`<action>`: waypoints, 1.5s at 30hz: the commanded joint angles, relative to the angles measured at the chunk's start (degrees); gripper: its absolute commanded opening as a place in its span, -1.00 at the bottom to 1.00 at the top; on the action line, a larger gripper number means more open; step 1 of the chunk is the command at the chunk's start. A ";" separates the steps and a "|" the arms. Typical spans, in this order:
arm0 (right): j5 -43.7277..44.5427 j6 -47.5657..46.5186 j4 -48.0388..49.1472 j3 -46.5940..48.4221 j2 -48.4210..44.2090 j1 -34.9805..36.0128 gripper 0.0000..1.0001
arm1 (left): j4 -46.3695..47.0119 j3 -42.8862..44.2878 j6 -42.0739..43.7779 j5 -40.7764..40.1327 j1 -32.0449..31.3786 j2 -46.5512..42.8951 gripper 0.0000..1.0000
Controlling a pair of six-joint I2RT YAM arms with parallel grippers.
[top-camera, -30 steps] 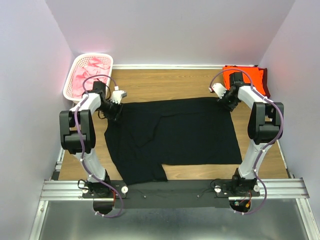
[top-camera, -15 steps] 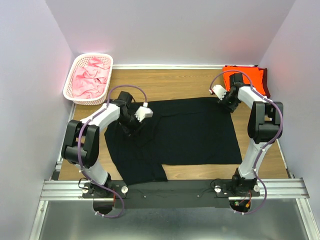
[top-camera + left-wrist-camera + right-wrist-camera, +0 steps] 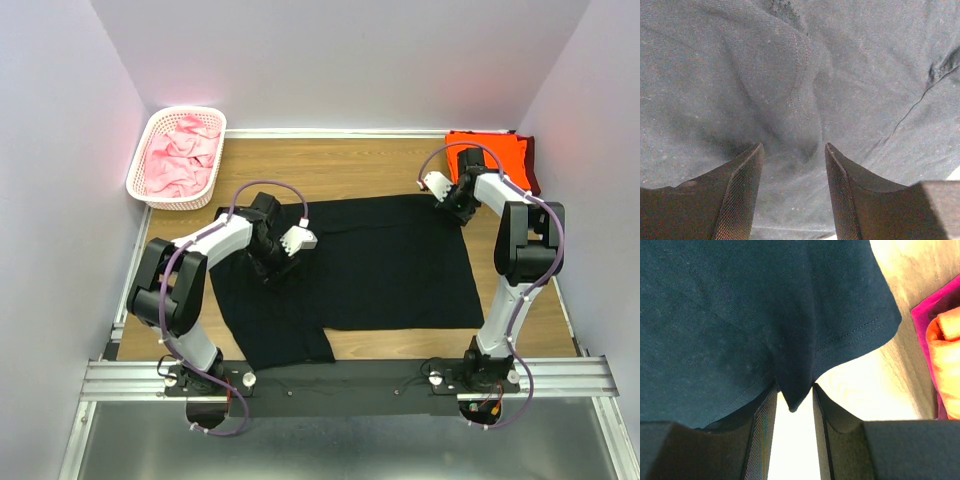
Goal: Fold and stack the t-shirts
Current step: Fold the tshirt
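Note:
A black t-shirt lies spread on the wooden table. My left gripper hovers over its left part; in the left wrist view it stands open, jaws apart over a wrinkled seam of black cloth, holding nothing. My right gripper is at the shirt's far right corner; in the right wrist view it is shut on a pinched fold of the black hem. An orange shirt lies folded at the far right on a maroon one. Pink shirts fill the basket.
The white lattice basket stands at the far left corner. Purple walls close in the back and both sides. Bare wood shows beyond the black shirt and in a strip along its right side.
My left arm has swung from the shirt's far left corner rightward and nearer, and is now over the shirt's left part. The right gripper has stayed at the far right corner.

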 commanded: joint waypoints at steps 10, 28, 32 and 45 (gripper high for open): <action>0.73 -0.91 -0.78 0.90 1.14 -0.44 -0.11 | -0.14 0.85 0.92 -0.42 -1.25 1.55 -0.70; 0.73 -0.65 -0.78 3.72 0.80 -0.52 -0.63 | -4.18 5.94 1.97 -1.92 1.56 -0.03 -1.00; 0.64 -0.82 -0.78 3.72 0.71 -0.52 -0.90 | -5.76 7.79 2.41 -2.18 2.79 -0.82 -1.00; 0.73 -1.35 -0.86 3.36 -1.14 -0.52 -0.99 | -12.44 14.12 5.05 -3.76 6.84 -3.28 -1.00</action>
